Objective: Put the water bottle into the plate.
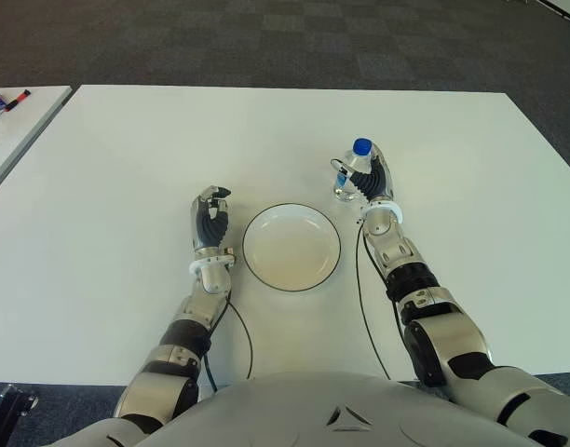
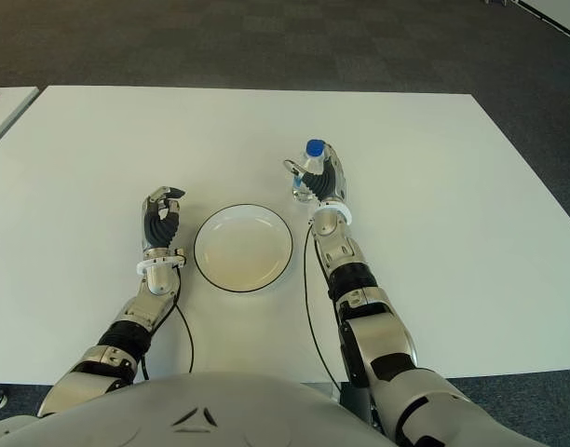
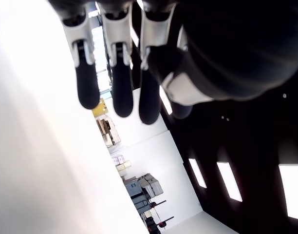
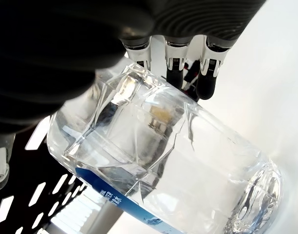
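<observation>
A clear water bottle (image 1: 361, 147) with a blue cap and blue label stands upright on the white table (image 1: 127, 168), just beyond the right edge of the plate. My right hand (image 1: 358, 179) is open beside its body. In the right wrist view the fingers (image 4: 207, 83) are stretched out alongside the bottle (image 4: 163, 161). The white plate (image 1: 291, 250) with a dark rim lies empty between my two hands. My left hand (image 1: 210, 209) shows to the left of the plate, its fingers (image 3: 122, 92) relaxed and holding nothing.
A second white table (image 1: 15, 130) stands at the far left, with small items (image 1: 6, 100) on its far end. Dark carpet (image 1: 266, 37) lies beyond the table's far edge. Thin black cables (image 1: 362, 298) trail from both wrists across the table.
</observation>
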